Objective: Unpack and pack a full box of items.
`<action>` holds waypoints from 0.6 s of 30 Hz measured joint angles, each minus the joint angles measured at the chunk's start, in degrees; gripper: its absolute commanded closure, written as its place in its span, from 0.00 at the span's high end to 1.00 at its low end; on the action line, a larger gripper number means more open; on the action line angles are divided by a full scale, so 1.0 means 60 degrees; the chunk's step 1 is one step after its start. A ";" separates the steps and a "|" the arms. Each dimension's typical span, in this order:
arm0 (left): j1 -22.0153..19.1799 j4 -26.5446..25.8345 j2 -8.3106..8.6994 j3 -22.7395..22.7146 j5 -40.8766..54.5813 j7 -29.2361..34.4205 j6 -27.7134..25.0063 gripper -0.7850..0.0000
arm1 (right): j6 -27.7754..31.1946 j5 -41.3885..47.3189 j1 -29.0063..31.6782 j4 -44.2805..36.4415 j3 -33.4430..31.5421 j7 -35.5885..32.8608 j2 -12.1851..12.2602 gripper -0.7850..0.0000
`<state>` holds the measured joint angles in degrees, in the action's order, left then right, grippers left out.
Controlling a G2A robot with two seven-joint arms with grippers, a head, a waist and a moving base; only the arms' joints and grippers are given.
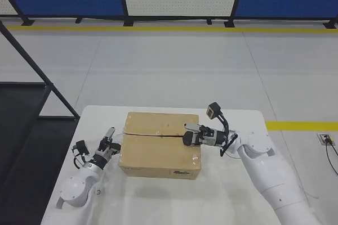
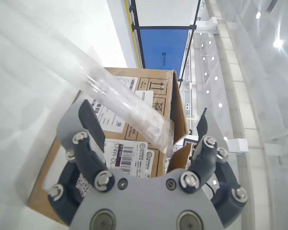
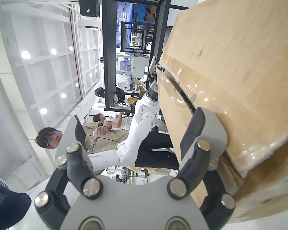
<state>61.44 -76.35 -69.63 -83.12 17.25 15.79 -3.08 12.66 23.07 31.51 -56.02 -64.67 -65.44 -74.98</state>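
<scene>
- Gripper state, left arm: left gripper (image 2: 145, 111) has its jaws spread wide and grips nothing. It sits just beside the left end face of the brown rectangular cardboard box (image 1: 158, 154).
- Right gripper (image 3: 136, 118) is also spread wide. One ribbed finger pad (image 3: 192, 130) lies against the taped top of the box next to the centre seam, while the other finger hangs free in the air off the box.
- Box location: about mid-way across the white table (image 1: 214, 197), top flaps down, with the seam showing as a dark line across the lid.
- Top view places the two arms: the left gripper (image 1: 110, 138) is at the box's left end and the right gripper (image 1: 190, 133) is over the right part of the lid near the seam.
- Left wrist view adds the end face of the box (image 2: 139, 111), which carries white printed labels (image 2: 132, 155). A clear plastic strip (image 2: 124, 101) runs from the flap edge at the seam and slants away across the face. Cannot tell what its far end is fixed to.
- Right wrist view adds the glossy clear tape on the lid of the box (image 3: 230, 48) and a slight gap along the seam.
</scene>
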 measured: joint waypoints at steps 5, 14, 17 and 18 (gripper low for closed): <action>-0.0367 0.0488 -0.0115 0.0173 0.0647 -0.0200 -0.0176 1.00 | -0.0057 -0.0004 0.0026 -0.0069 0.0011 0.0029 0.0017 1.00; -0.0711 0.0931 -0.0219 0.0071 0.1335 -0.0517 -0.0711 1.00 | -0.0112 0.0011 0.0057 -0.0162 0.0013 0.0132 0.0047 1.00; -0.0649 0.0820 -0.0216 -0.0136 0.1499 -0.0630 -0.0950 1.00 | -0.0151 0.0038 0.0059 -0.0174 -0.0007 0.0299 0.0052 1.00; -0.0600 0.0736 -0.0207 -0.0243 0.1542 -0.0665 -0.1029 1.00 | -0.0204 0.0038 0.0052 -0.0171 -0.0016 0.0355 0.0056 1.00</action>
<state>57.84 -71.94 -70.87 -84.58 26.50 11.80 -9.25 11.44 23.29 31.83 -57.05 -64.76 -63.31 -74.64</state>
